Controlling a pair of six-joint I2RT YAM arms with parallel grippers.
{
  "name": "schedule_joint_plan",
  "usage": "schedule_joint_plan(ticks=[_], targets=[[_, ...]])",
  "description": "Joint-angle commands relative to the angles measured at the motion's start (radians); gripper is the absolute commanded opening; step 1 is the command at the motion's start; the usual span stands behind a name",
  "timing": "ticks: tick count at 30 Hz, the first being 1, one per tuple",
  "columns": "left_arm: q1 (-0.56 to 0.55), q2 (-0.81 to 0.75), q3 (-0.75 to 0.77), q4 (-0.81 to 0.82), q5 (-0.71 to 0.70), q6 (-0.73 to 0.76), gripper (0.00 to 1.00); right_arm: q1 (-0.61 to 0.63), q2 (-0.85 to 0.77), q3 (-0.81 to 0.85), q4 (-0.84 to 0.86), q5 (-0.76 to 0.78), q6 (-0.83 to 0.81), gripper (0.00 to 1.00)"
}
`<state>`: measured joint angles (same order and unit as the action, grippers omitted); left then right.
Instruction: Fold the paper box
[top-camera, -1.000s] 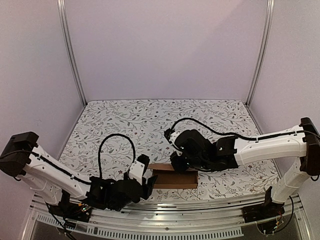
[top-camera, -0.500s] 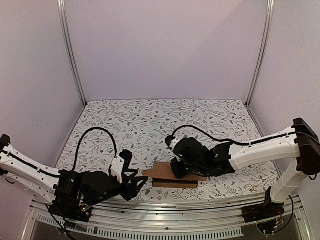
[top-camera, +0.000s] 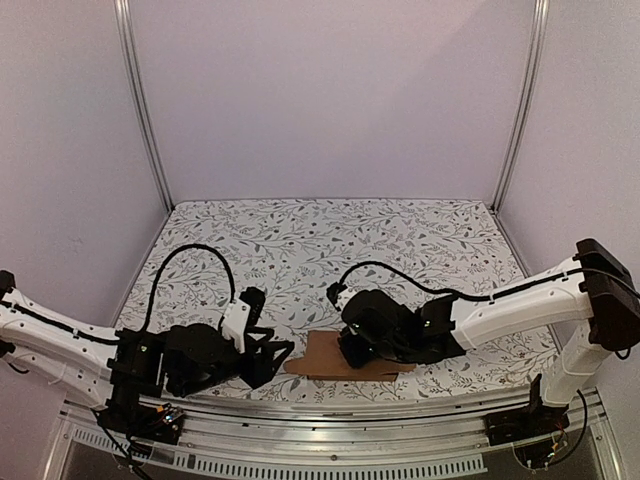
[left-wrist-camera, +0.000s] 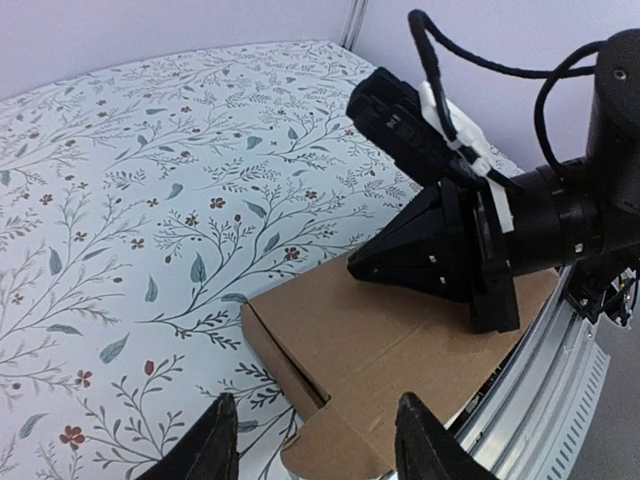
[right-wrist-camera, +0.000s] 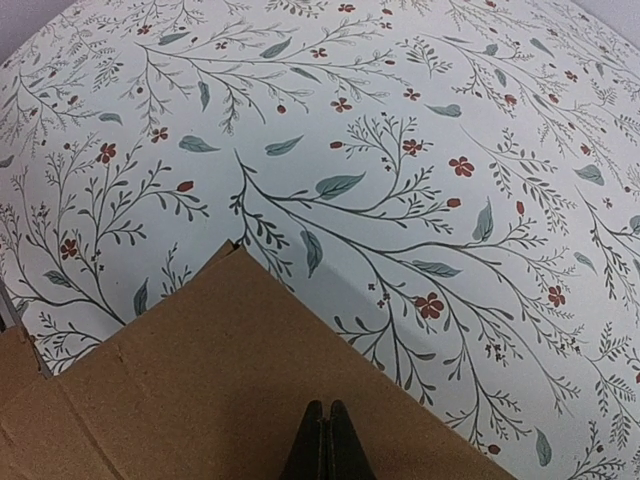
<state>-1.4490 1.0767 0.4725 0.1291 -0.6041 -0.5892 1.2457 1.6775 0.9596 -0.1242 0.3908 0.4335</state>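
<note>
Box: brown paper box (top-camera: 318, 357), standing folded on the table (top-camera: 300, 240) with its lid down.
Where the box is: near the front edge, just behind the metal rail (top-camera: 330, 412), between the two grippers.
Box shape: plain cardboard with fold lines; one flap pokes out at the left end, with a small cut beside it.
Table: covered with a white cloth with green leaves and little red flowers.
Left gripper (top-camera: 274, 358): raised above the table, just beside the left end of the box, pointing at it.
Left hand state: fingers (left-wrist-camera: 215, 445) spread apart, holding nothing.
Left wrist view: the left corner of the box (left-wrist-camera: 380, 340) sits in the gap between the two fingers; cannot tell if either finger touches it.
Right gripper (top-camera: 350, 350): down on top of the box, over its middle part.
Right hand state: fingers (right-wrist-camera: 325, 440) squeezed tight together, nothing between them, tips resting on the cardboard (right-wrist-camera: 200, 390).
Right gripper from the left wrist view: black pointed shape (left-wrist-camera: 355, 268), tip low over the top of the box.
Arms: both stretched inward from the two sides.
Walls: plain pale purple, with metal posts in the back corners.
</note>
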Motion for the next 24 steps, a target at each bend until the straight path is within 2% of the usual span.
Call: schedule_joint_plan(ticks=[1, 4, 10, 16, 24], targets=[[0.115, 0.026, 0.006, 0.044, 0.16, 0.014, 0.51, 0.013, 0.037, -0.034, -0.032, 0.014, 0.018, 0.0], [0.168, 0.075, 0.023, 0.078, 0.26, 0.028, 0.51, 0.015, 0.042, -0.04, -0.024, 0.017, 0.03, 0.0], [0.186, 0.269, 0.126, 0.083, 0.393, 0.07, 0.52, 0.016, 0.053, -0.035, -0.011, 0.024, 0.048, 0.0], [0.191, 0.414, 0.202, 0.079, 0.443, 0.071, 0.5, 0.016, 0.0, -0.037, -0.023, 0.042, 0.041, 0.0], [0.2, 0.477, 0.234, 0.057, 0.45, 0.07, 0.49, 0.015, -0.121, -0.035, -0.064, 0.078, 0.025, 0.05]])
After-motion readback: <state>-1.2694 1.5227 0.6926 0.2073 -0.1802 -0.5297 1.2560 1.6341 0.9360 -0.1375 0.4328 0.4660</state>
